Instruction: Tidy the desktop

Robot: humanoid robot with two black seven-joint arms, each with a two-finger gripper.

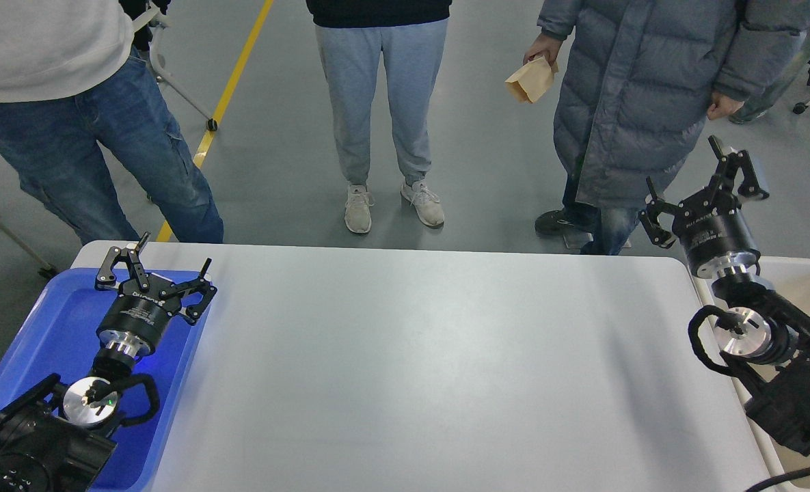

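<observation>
The desktop (418, 362) is a wide light-grey tabletop with rounded corners, and nothing lies on its surface. My left gripper (157, 263) is open and empty, hovering over the far end of the blue tray (49, 335) at the table's left edge. My right gripper (702, 191) is open and empty, held above the table's far right corner, over the edge of the beige bin (808, 273).
Three people stand just beyond the table's far edge: one in jeans (104, 150) at left, one in grey sweatpants (377, 116) in the middle, one in a grey puffer coat (644, 102) holding a brown paper bag (531, 78).
</observation>
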